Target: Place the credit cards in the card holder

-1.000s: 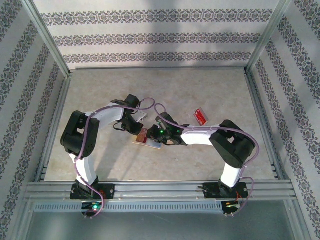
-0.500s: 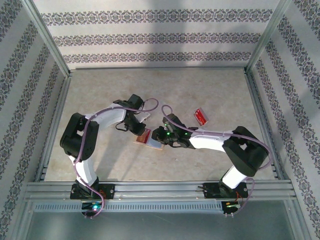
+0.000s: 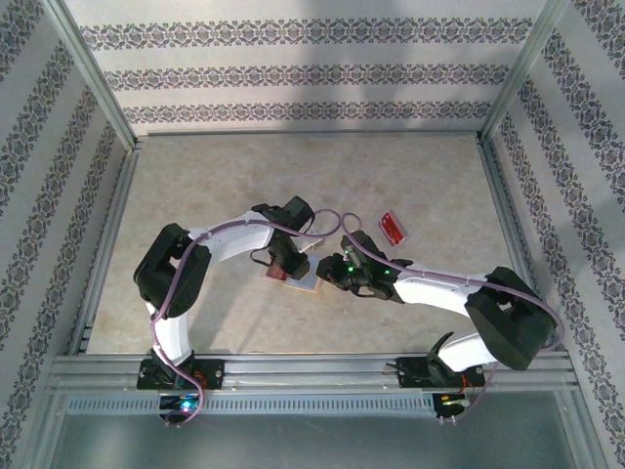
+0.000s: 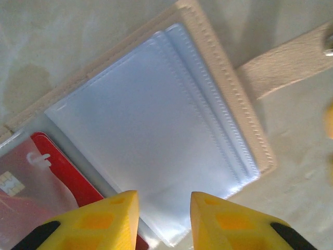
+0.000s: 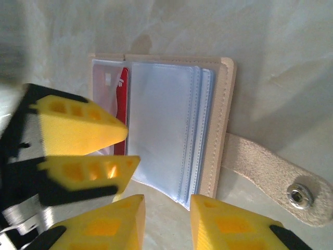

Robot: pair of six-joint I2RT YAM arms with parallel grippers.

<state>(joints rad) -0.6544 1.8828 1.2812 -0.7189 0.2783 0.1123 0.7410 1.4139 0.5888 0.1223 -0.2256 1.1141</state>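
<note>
Both hover over the open card holder [image 4: 231, 99] mid-table [image 3: 215, 186]; left gripper [image 4: 164, 208] & right gripper [image 5: 166, 213] each have fingers slightly apart w/ nothing between. I'd keep both low at the holder and close the left gripper on the clear sleeves [image 4: 156, 120], leaving the loose card [image 3: 393, 227] lying apart, far right. Holder is tan w/ stitched edge, snap tab [image 5: 281, 182] out flat, one red card [image 4: 67, 172] tucked under the left sleeve.
</note>
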